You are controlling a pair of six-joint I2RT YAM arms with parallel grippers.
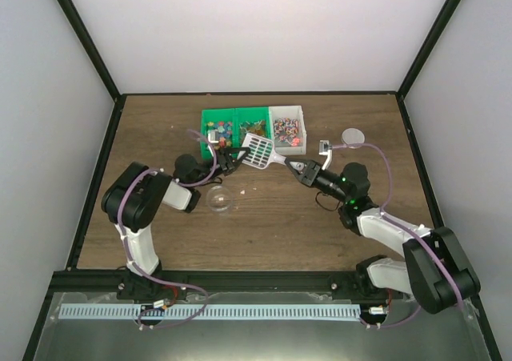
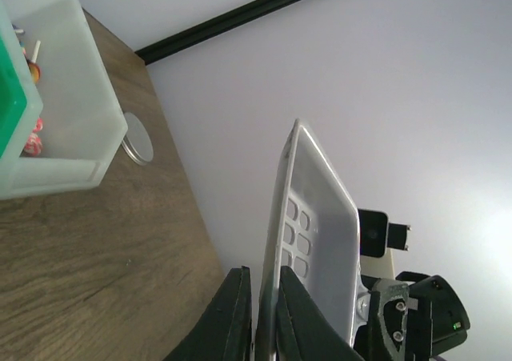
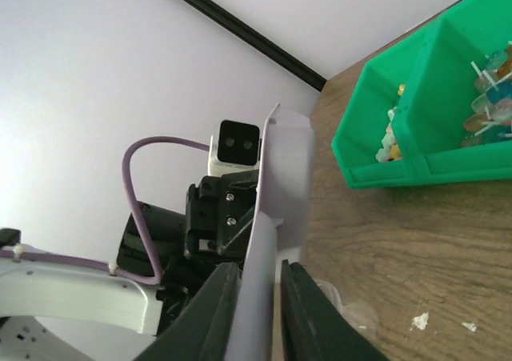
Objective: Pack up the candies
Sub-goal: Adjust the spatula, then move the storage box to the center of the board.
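Note:
The candies lie in a white bin point(image 1: 288, 130) and in green bins point(image 1: 222, 128); some show in the left wrist view point(image 2: 34, 142) and the right wrist view point(image 3: 488, 97). The grey slotted scoop point(image 1: 258, 151) is held above the table in front of the bins. My right gripper point(image 1: 298, 167) is closing on the scoop's handle point(image 3: 264, 273). My left gripper point(image 1: 231, 160) is shut on the scoop's side rim point(image 2: 282, 241). No candy shows inside the scoop point(image 2: 324, 225).
A clear round container point(image 1: 218, 199) sits on the table below the scoop, also in the right wrist view point(image 3: 356, 317). Its round lid point(image 1: 352, 137) lies right of the white bin point(image 2: 68, 97). Small crumbs point(image 3: 416, 322) lie on the wood.

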